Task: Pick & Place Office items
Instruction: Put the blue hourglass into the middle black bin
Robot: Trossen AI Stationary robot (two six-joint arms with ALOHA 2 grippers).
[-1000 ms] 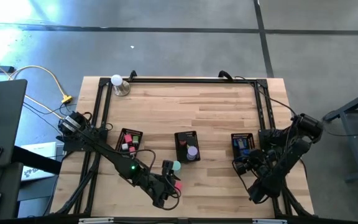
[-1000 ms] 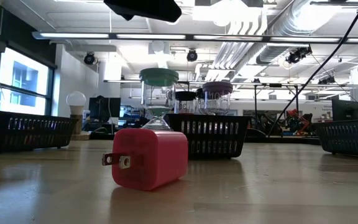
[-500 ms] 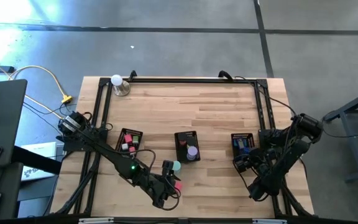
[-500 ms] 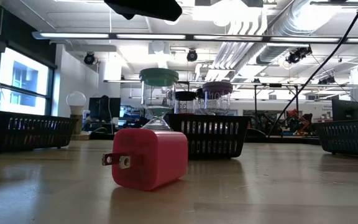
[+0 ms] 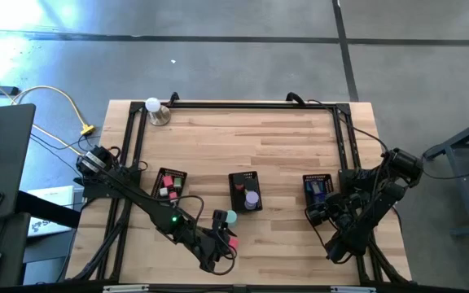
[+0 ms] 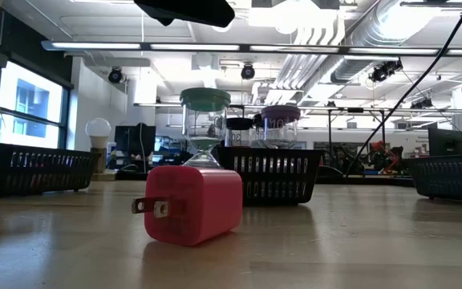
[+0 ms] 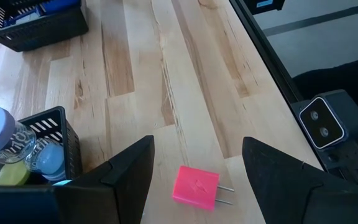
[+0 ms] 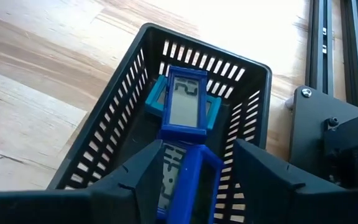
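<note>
A pink plug block (image 7: 196, 186) lies on its side on the bare wood near the table's front edge, prongs sticking out level. My left gripper (image 7: 197, 140) hovers open above it, a finger on either side, touching nothing; the low view shows the block (image 6: 191, 205) on the table. Beside it stands a teal-capped hourglass (image 5: 230, 217). My right gripper (image 8: 197, 144) is open over the near end of the right mesh tray (image 8: 114, 134). A dark blue rectangle (image 8: 182, 177) lies in the tray between its fingers. Another blue rectangle (image 8: 185, 102) rests on a teal piece (image 8: 156, 94).
Three black mesh trays stand in a row: the left tray (image 5: 169, 183) with red and pink pieces, the middle tray (image 5: 245, 191) with a purple-capped hourglass (image 6: 279, 120), and the right tray (image 5: 317, 187). A white ball on a metal base (image 5: 155, 110) stands at the far left corner.
</note>
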